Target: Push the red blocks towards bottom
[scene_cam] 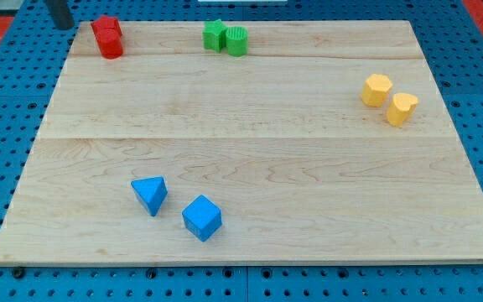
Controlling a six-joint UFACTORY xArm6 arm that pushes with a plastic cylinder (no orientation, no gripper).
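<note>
Two red blocks sit pressed together near the board's top left corner: one [106, 28] at the back and a rounder one [111, 45] just below it. My tip [62, 23] is the lower end of a dark rod at the view's top left. It stands just off the board's top left corner, to the left of the red blocks and apart from them.
A green star block [215, 35] and a green cylinder [236, 40] touch at top centre. A yellow hexagon block [376, 90] and a yellow heart block [402, 109] lie at the right. A blue triangle block [150, 195] and a blue cube [201, 218] lie at bottom left. The wooden board [250, 159] rests on a blue pegboard.
</note>
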